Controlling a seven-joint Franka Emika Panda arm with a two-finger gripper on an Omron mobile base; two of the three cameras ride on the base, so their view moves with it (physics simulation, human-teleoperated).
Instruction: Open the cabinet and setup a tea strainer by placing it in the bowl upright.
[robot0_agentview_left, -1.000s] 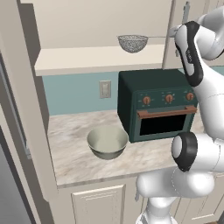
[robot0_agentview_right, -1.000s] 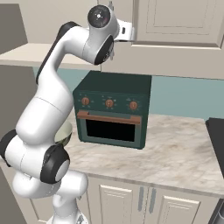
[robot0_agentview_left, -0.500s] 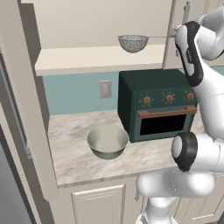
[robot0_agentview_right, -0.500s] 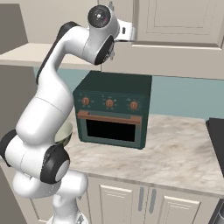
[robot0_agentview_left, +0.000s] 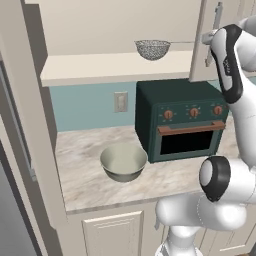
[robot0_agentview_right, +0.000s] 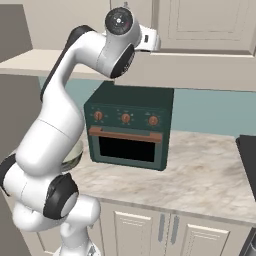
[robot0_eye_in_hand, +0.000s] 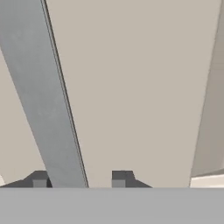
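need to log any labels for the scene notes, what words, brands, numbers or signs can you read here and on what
None: no readable text.
Toaster oven: three copper knobs, no marks legible around them.
Cabinet door, bowl, tea strainer, wall outlet: no lettering.

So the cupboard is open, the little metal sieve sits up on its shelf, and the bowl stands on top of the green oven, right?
Not quite. The bowl stands on the counter left of the green oven, not on top of it, as the left base view shows. The cupboard is open, with the sieve on its shelf.
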